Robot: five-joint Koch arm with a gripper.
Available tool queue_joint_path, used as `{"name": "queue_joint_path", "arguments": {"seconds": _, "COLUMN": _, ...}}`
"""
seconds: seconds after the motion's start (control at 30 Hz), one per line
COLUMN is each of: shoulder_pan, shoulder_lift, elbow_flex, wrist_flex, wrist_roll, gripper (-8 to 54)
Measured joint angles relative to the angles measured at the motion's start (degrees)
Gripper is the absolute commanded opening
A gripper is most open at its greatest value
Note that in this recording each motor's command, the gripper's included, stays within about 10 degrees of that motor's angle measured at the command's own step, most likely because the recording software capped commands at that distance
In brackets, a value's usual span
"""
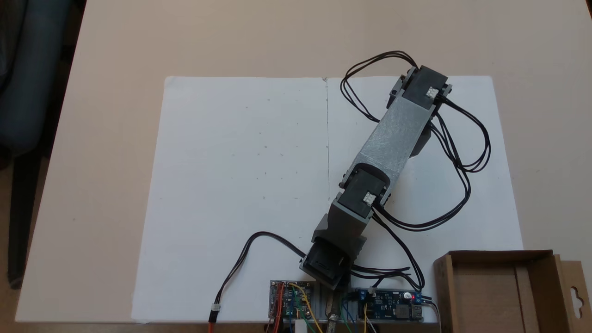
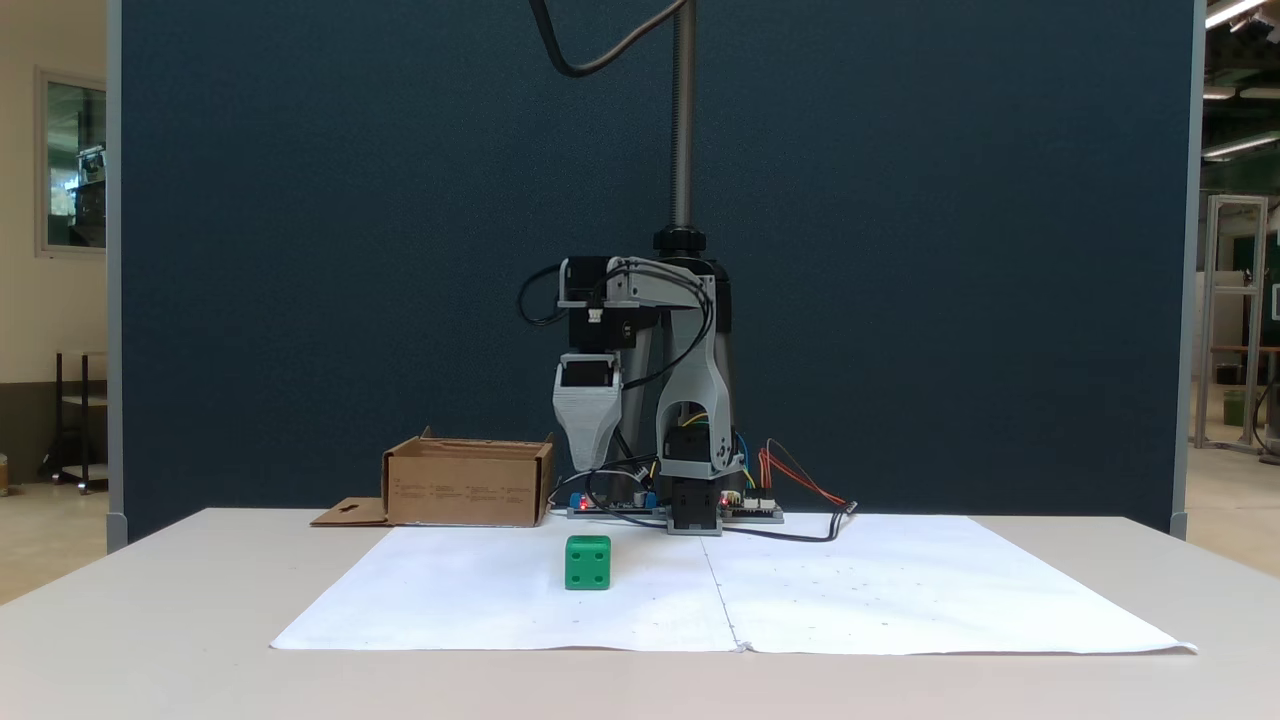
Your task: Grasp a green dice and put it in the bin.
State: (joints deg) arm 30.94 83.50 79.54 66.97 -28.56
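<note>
Arm hanging over the dice, nothing grabbed yet, so basically the whole job is left.

Going left to right in the front-on fixed view: the bin (image 2: 468, 484) sits left of centre at the back of the table, flap lying flat on its outer side, nothing visible inside it from here. Next comes the green dice (image 2: 587, 562), lower middle of the frame on the white paper (image 2: 900, 590), standing free with clear space around it. Above and behind it the gripper (image 2: 588, 455) points straight down, well above the paper. I see one grey wedge, so can't tell if the jaws are apart or together. In the top-down fixed view the arm (image 1: 393, 138) runs up toward the upper right, and the bin (image 1: 490, 289) in the bottom right corner looks empty. Remaining: drop down, grab, carry, release.
</note>
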Motion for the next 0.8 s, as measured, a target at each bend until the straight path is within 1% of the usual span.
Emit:
{"name": "queue_joint_path", "arguments": {"seconds": 0.27, "shoulder_pan": -1.8, "shoulder_lift": 0.0, "elbow_flex": 3.2, "wrist_flex": 0.0, "wrist_roll": 0.0, "gripper": 47.8}}
{"name": "queue_joint_path", "arguments": {"seconds": 0.43, "shoulder_pan": -2.9, "shoulder_lift": 0.0, "elbow_flex": 7.7, "wrist_flex": -3.1, "wrist_roll": 0.0, "gripper": 47.5}}
{"name": "queue_joint_path", "arguments": {"seconds": 0.8, "shoulder_pan": -4.0, "shoulder_lift": 1.4, "elbow_flex": 8.3, "wrist_flex": -7.3, "wrist_roll": 0.4, "gripper": 47.5}}
